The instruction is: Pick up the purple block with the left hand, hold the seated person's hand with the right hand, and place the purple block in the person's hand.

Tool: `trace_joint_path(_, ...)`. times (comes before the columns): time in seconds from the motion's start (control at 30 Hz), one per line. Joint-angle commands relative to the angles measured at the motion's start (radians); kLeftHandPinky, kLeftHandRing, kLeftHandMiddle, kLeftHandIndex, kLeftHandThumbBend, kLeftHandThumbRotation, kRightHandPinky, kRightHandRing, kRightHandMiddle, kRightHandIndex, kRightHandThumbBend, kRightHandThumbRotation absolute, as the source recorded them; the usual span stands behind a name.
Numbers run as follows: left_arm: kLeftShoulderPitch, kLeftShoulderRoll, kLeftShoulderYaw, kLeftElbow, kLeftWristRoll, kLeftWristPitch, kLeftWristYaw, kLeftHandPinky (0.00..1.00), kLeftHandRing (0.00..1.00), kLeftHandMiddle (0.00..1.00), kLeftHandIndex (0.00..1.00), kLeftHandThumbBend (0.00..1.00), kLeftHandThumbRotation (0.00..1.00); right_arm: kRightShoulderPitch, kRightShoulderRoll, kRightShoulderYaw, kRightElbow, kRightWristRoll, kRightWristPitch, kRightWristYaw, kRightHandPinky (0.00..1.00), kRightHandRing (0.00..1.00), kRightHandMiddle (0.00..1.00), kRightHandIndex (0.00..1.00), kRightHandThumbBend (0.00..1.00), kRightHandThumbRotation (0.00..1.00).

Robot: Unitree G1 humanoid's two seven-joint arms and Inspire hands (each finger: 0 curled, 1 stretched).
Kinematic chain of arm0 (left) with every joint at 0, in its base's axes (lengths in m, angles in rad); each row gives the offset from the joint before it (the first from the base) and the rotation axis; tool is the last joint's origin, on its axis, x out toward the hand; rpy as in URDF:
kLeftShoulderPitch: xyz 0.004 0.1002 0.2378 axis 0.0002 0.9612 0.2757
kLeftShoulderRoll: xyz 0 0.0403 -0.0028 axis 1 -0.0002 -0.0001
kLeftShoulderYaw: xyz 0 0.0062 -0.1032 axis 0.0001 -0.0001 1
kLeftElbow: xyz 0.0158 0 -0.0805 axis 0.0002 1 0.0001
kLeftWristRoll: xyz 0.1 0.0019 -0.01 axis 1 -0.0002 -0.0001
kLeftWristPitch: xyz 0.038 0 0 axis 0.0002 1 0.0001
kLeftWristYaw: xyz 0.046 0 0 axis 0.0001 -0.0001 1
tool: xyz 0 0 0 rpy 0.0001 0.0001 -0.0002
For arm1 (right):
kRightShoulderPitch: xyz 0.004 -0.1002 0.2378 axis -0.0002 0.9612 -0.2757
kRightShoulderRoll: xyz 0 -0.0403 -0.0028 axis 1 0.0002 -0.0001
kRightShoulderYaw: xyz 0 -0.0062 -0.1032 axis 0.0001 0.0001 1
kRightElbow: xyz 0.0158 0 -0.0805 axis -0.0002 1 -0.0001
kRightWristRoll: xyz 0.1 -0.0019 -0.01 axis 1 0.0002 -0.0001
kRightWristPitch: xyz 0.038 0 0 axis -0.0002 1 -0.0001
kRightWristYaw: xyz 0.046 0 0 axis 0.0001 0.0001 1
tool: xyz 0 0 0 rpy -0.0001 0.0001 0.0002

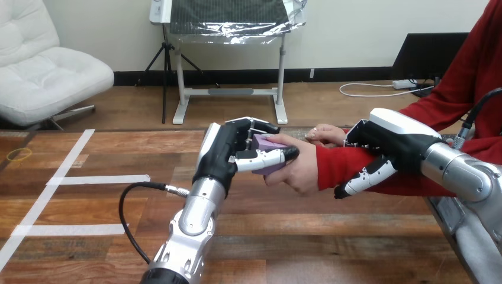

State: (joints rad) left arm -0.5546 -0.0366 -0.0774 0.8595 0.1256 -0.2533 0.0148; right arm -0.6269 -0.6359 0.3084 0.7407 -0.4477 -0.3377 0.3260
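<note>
While stretched over the brown wooden desk (331, 236), clamps the left hand (228, 154) on a small purple rectangular block (269, 144), fingers curled over its top and thumb laid across its front, holding it above the desk inside the person's hand (299, 171), itself closed on the block from below and from the right. Wraps the right hand (391, 139) round the person's red-sleeved forearm (334, 165) just behind the wrist, fingers curled over the top, thumb extended across the near side. Shows white tape strips (106, 179) and a yellow rubber band (19, 155) on the desk at far left, well apart from both hands.
</note>
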Motion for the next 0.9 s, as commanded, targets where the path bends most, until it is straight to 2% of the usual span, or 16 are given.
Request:
trace_joint_path(0.0, -0.028, 0.002, -0.007, -0.092, -0.009, -0.020, -0.028, 0.61, 0.75, 0.78, 0.77, 0.76, 0.58, -0.025, 0.031, -0.017, -0.081, 0.029, -0.017, 0.019, 0.31, 0.34, 0.37, 0.37, 0.91, 0.28)
trace_joint_path(0.1, -0.018, 0.013, -0.002, -0.112, -0.008, -0.028, -0.034, 0.61, 0.78, 0.81, 0.78, 0.74, 0.66, -0.021, 0.027, -0.020, -0.081, 0.032, -0.018, 0.029, 0.33, 0.36, 0.40, 0.40, 0.91, 0.30)
trace_joint_path(0.2, -0.008, 0.021, 0.004, -0.134, -0.008, -0.027, -0.039, 0.60, 0.79, 0.81, 0.78, 0.73, 0.70, -0.017, 0.024, -0.025, -0.083, 0.040, -0.016, 0.045, 0.34, 0.38, 0.42, 0.41, 0.91, 0.32)
trace_joint_path(0.43, 0.023, 0.035, 0.016, -0.199, -0.014, -0.004, -0.051, 0.57, 0.77, 0.80, 0.76, 0.72, 0.76, -0.006, 0.022, -0.043, -0.089, 0.080, 0.007, 0.109, 0.38, 0.43, 0.48, 0.50, 0.88, 0.35)
trace_joint_path(0.57, 0.048, 0.049, 0.018, -0.248, -0.009, 0.005, -0.059, 0.56, 0.77, 0.79, 0.76, 0.70, 0.79, -0.002, 0.017, -0.049, -0.078, 0.094, -0.004, 0.136, 0.42, 0.48, 0.53, 0.55, 0.87, 0.38)
trace_joint_path(0.67, 0.069, 0.059, 0.019, -0.282, -0.006, 0.009, -0.066, 0.56, 0.77, 0.80, 0.76, 0.66, 0.81, 0.000, 0.013, -0.054, -0.071, 0.101, -0.011, 0.152, 0.47, 0.54, 0.58, 0.60, 0.86, 0.40)
trace_joint_path(0.7, 0.075, 0.062, 0.019, -0.291, -0.006, 0.009, -0.067, 0.57, 0.77, 0.80, 0.77, 0.63, 0.83, 0.000, 0.013, -0.055, -0.068, 0.103, -0.012, 0.157, 0.52, 0.59, 0.63, 0.63, 0.86, 0.42)
trace_joint_path(0.87, 0.110, 0.078, 0.020, -0.347, -0.006, 0.014, -0.078, 0.59, 0.78, 0.81, 0.78, 0.60, 0.87, 0.006, 0.007, -0.063, -0.069, 0.121, -0.009, 0.182, 0.61, 0.68, 0.70, 0.70, 0.85, 0.46)
